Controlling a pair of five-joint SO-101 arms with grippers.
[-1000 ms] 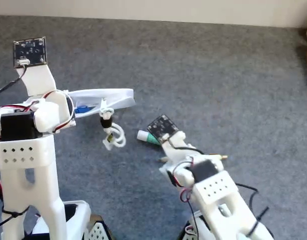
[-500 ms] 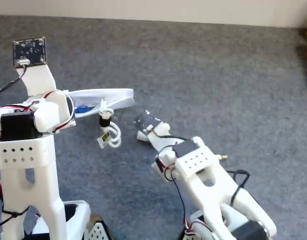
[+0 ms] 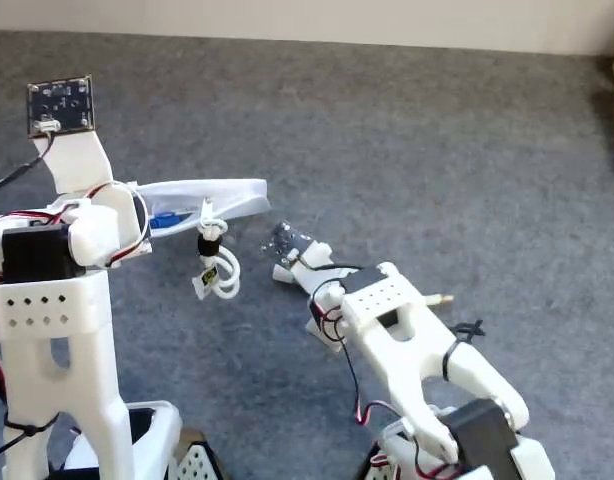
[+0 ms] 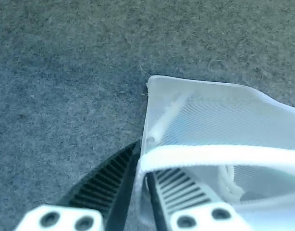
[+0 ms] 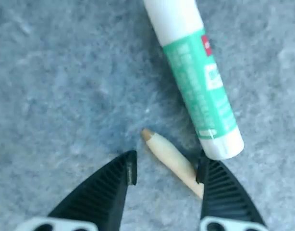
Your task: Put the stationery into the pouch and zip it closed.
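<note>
The white mesh pouch [image 3: 212, 195] hangs off the carpet, with my left gripper [image 4: 142, 159] shut on its corner edge. Its mouth [image 4: 219, 154] is open, and something blue [image 3: 165, 220] lies inside. The white zipper cord [image 3: 217, 268] dangles below it. My right gripper [image 5: 166, 169] is open and low over the carpet, its fingertips on either side of the tip of a wooden pencil [image 5: 169, 156]. A green and white glue stick [image 5: 195, 82] lies near the pencil, just beyond the right fingertip. In the high view the right arm [image 3: 387, 310] covers most of the glue stick [image 3: 281, 272].
Grey carpet [image 3: 437, 140] covers the whole work area, open to the back and right. The left arm's white base [image 3: 57, 350] stands at the near left. The pencil's far end [image 3: 442, 298] pokes out beside the right arm.
The right arm has lowered and turned its gripper over the glue stick and pencil. The zipper cord has swung slightly. The left arm holds still.
</note>
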